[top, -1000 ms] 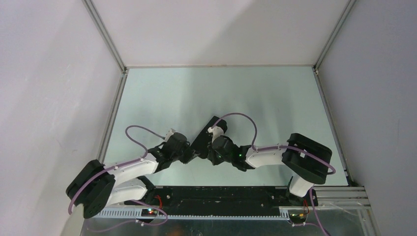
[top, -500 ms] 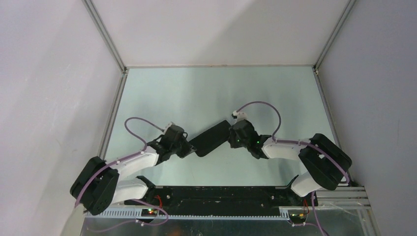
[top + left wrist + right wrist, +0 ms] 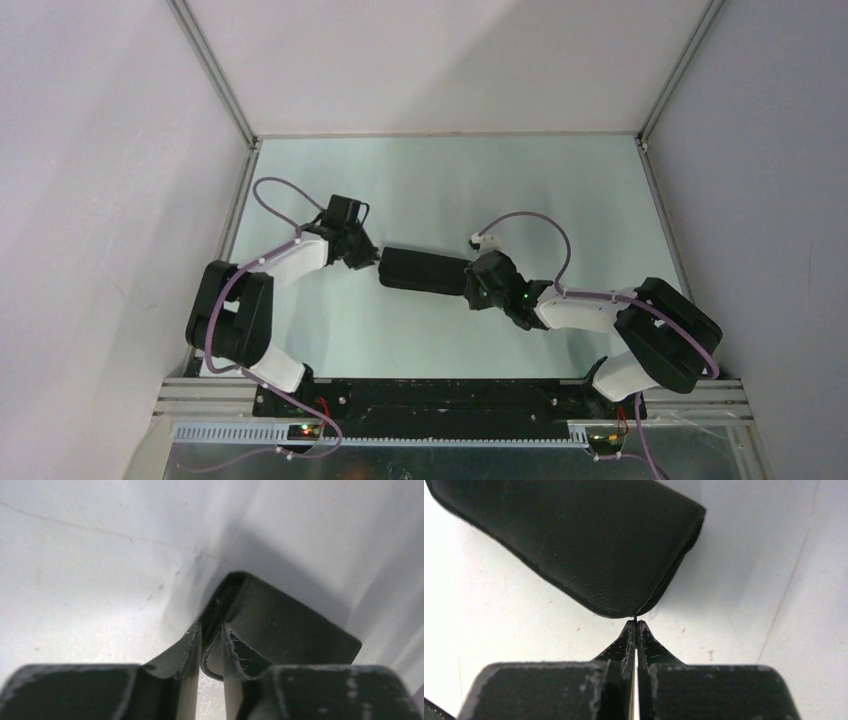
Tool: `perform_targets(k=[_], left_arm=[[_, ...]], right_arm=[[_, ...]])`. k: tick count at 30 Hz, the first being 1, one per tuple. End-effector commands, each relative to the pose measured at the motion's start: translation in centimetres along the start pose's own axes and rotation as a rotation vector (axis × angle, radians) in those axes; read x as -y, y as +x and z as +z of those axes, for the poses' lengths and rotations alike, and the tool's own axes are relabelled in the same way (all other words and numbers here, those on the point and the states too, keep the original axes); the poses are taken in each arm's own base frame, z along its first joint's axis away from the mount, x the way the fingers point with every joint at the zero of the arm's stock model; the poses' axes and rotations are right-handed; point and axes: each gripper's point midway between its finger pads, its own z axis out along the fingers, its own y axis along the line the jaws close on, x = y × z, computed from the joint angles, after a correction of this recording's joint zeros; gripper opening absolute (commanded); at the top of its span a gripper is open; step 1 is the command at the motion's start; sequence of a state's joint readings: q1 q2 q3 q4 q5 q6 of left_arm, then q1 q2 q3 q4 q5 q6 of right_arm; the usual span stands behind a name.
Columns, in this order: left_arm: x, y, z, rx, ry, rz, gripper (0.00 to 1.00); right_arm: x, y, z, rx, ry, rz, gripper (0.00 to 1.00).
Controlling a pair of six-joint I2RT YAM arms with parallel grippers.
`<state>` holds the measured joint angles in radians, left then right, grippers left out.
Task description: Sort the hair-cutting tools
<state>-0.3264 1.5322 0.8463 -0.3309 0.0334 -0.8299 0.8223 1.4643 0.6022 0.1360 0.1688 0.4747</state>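
On the left side of the pale green table (image 3: 450, 180), the left arm reaches in from the wall side. The left gripper (image 3: 368, 254) is near the left end of a big black pouch (image 3: 422, 270). From the left wrist, its fingers (image 3: 190, 647) stand close with only a thin gap. Nothing is pinched in that gap, and the left gripper (image 3: 212, 632) is just off that end of the pouch.

The pouch lies near the middle of the table, between the two grippers. It is long with round corners, and its skin is dark and a bit grainy like leather. A zip line (image 3: 680, 555) runs along its side. The pouch (image 3: 574, 535) looks closed.

At the pouch's right end sits the right gripper (image 3: 468, 281). From the right wrist, the tips of the right gripper (image 3: 636, 626) are pressed tight together. They nip a very thin dark bit at the rim of the pouch. What that bit is cannot be told.

Where the hair-cutting tools are cannot be told from these views.
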Motion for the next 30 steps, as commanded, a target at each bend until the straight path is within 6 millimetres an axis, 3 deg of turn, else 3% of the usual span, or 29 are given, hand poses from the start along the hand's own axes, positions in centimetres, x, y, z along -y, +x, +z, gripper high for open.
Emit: perform_targets(k=[1,4,9,13,17,22,30], left_arm=[[-0.8,-2.6,-0.6,0.051,-0.045,0.055,0.33],[-0.5,-1.4,-1.7,0.036,0.013,0.019,0.45],[-0.4,1.9,-3.6,0.01,0.108,-0.036,0.49],[2.2,6.0,-4.5,-0.048,0.205,-0.014,0.5],[4.5,8.5,-4.6,-0.088,0.281,-0.026,0.51],[5.8,10.0,-4.0,-0.119,0.287,-0.009,0.51],[5.8,10.9,-2.2,-0.139,0.253,-0.048,0.49]], right_arm=[[-1.3,1.5,-0.5,-0.017,-0.007,0.013,0.0],[-3.5,1.9,-0.4,-0.014,-0.06,0.029,0.0],[-6.7,1.6,-0.4,-0.004,-0.142,0.05,0.0],[-9.0,1.5,-0.1,-0.008,-0.213,0.042,0.0],[-10.7,1.7,0.2,-0.024,-0.259,0.033,0.0],[-12.1,2.0,0.5,-0.033,-0.282,0.01,0.0],[-12.0,2.3,0.7,-0.037,-0.271,-0.005,0.0]])
